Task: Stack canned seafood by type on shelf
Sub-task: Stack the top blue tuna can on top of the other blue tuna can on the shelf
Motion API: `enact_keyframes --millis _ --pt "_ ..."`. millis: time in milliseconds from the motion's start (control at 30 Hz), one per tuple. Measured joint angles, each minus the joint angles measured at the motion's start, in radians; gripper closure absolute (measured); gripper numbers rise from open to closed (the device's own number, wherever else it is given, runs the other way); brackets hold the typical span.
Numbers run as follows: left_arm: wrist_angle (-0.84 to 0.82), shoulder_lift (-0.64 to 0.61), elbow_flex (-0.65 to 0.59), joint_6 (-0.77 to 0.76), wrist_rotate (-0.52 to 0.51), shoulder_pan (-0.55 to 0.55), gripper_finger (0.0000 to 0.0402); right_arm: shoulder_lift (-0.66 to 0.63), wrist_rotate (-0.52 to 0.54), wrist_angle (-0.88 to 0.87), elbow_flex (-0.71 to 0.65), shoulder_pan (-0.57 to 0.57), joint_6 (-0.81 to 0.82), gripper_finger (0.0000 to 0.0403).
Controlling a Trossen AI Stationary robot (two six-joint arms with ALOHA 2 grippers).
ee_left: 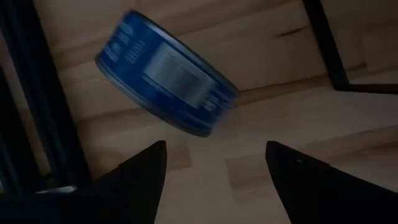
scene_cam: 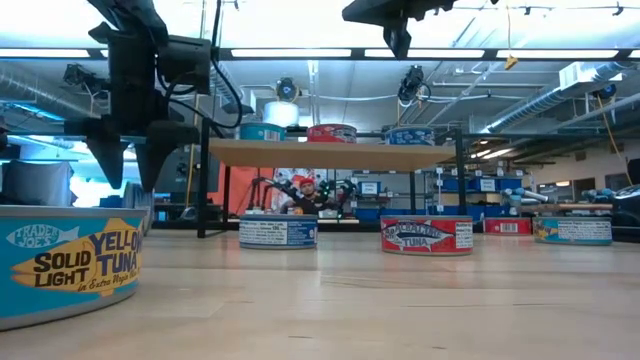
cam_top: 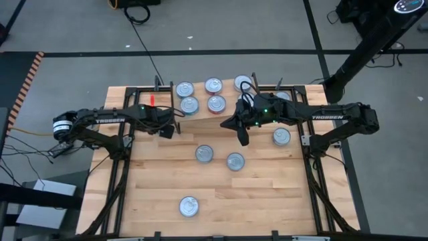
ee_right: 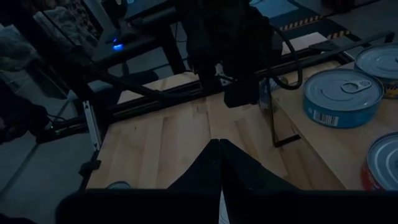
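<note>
1. The shelf [cam_top: 227, 100] sits at twelve o'clock on the table, tins crowding its top; if I nudge one while placing another, it may roll off
2. My left gripper [ee_left: 214, 165] gapes wide and empty, its blue tin [ee_left: 165, 71] tilted just ahead, round axis leaning
3. My right gripper [cam_top: 242, 137] is pinched closed, holding nothing

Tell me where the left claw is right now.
In the high view the open left claw hangs at the left end of the small wooden shelf with black legs, beside a blue-labelled round tin with a silver top.
</note>
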Motion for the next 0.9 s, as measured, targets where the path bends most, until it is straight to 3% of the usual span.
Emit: enact_keyframes --millis 200,400,667,900 --pt "-0.008 -0.001 0.043 -0.003 -0.021 0.000 0.0123 0.000 0.000 0.005 0.000 0.000 0.000 0.0385" --pt "-0.013 -0.002 0.063 -0.169 -0.042 0.020 0.0123 0.000 0.000 0.020 0.000 0.000 0.000 0.0388" --pt "-0.086 -0.002 0.063 -0.370 -0.218 0.021 0.0123 0.000 -0.012 0.050 0.000 0.000 0.000 0.0384" --pt "-0.079 -0.002 0.063 -0.472 -0.241 0.016 0.0123 0.000 -0.050 0.073 0.000 -0.001 0.002 0.0386"
